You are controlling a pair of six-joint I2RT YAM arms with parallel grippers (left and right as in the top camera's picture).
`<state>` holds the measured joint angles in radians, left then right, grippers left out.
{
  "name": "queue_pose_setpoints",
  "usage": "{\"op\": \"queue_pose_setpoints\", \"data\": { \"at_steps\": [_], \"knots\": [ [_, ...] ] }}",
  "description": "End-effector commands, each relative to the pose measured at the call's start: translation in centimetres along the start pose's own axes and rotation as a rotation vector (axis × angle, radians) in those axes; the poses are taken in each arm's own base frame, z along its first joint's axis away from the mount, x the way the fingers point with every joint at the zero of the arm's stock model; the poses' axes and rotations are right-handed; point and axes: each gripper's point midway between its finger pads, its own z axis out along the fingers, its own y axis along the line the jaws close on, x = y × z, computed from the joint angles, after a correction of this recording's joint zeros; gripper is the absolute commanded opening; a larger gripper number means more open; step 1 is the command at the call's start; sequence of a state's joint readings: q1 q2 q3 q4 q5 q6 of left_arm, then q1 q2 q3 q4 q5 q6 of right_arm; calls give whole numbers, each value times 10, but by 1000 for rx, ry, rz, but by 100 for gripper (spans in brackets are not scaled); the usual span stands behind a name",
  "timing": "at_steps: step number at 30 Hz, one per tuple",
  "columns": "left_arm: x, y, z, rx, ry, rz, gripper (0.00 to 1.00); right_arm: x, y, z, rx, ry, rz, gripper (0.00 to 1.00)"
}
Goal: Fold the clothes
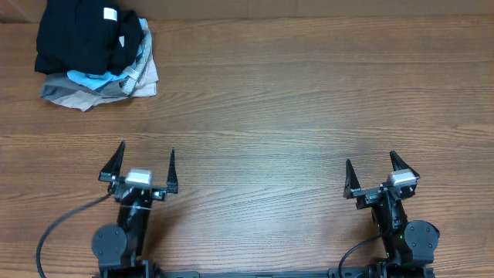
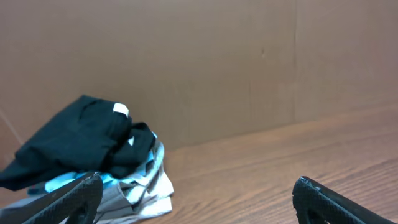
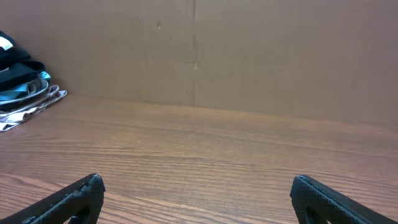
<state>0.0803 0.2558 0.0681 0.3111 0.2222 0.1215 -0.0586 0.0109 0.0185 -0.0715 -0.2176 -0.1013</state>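
Left claw point(image 1: 147, 148) and right claw point(image 1: 370, 158) hang wide open, empty, seemingly ready to reach. Black clothes point(image 1: 81, 35) lie loosely folded atop a far-corner pile point(image 1: 100, 85).

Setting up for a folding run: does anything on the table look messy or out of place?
Only the black garment: it lies loosely folded atop a stack of light-blue and grey pieces in the far left corner of the table, not spread flat. Nothing looks spilled or damaged.
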Motion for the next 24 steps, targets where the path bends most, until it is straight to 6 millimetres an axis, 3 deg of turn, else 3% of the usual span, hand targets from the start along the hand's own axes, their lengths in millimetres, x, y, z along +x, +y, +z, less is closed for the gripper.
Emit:
{"op": "queue_pose_setpoints", "data": {
  "at_steps": [1, 8, 16, 24],
  "knots": [
    [2, 1, -8, -27, -46, -8, 100, 2, -2, 0, 12, -3, -2, 100],
    [18, -2, -14, -41, 13, -29, 100, 2, -2, 0, 12, -3, -2, 100],
    [62, -9, -21, -22, 189, -65, 100, 2, -2, 0, 12, -3, -1, 100],
    [62, -9, -21, -27, 190, -85, 100, 2, -2, 0, 12, -3, -2, 100]
  ]
}}
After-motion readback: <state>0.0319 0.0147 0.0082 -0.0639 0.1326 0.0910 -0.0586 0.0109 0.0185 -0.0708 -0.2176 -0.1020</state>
